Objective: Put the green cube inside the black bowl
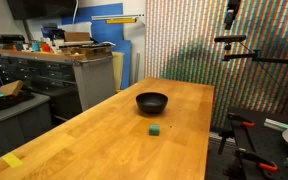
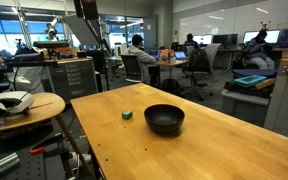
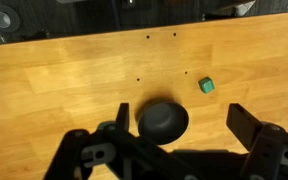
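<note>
Wooden table [image 1: 94, 135] held the green cube [image 1: 155, 129] near the black bowl [image 1: 151, 102]; the gripper [image 3: 179, 115] hung overhead, spread wide and empty, likely poised to descend.

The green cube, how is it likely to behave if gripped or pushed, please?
The green cube looks solid with flat square faces, so it should probably slide rather than roll on the smooth wooden table. Being tiny, it is likely light and could skid or twist away from an off-centre pinch.

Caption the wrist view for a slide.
Open Robotiq gripper hovering above a small glossy black bowl, tiny dark-green cube beside it on the wooden table.
</note>
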`<act>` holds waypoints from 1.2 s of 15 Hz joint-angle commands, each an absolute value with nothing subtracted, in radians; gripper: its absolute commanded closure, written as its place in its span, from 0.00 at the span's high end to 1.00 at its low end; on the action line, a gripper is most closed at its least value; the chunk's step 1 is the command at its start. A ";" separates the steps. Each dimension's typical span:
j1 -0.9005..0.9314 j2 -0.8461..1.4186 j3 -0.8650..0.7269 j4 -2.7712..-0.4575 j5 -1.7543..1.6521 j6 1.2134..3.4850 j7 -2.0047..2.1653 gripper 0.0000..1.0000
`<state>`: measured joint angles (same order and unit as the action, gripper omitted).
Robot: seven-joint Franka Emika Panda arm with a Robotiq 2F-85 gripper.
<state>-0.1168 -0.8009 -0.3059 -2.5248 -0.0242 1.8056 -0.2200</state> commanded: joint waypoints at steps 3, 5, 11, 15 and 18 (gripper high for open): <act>-0.132 -0.800 -0.294 -2.515 -0.014 1.804 -0.229 1.00; -0.132 -0.800 -0.295 -2.514 -0.014 1.804 -0.229 1.00; -0.134 -0.792 -0.283 -2.520 0.002 1.822 -0.193 1.00; -0.126 -0.766 -0.251 -2.527 0.065 1.852 -0.112 1.00; -0.130 -0.747 -0.192 -2.555 0.118 1.931 -0.003 1.00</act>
<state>-0.1169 -0.7698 -0.2494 -2.5371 0.0598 1.8561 -0.0976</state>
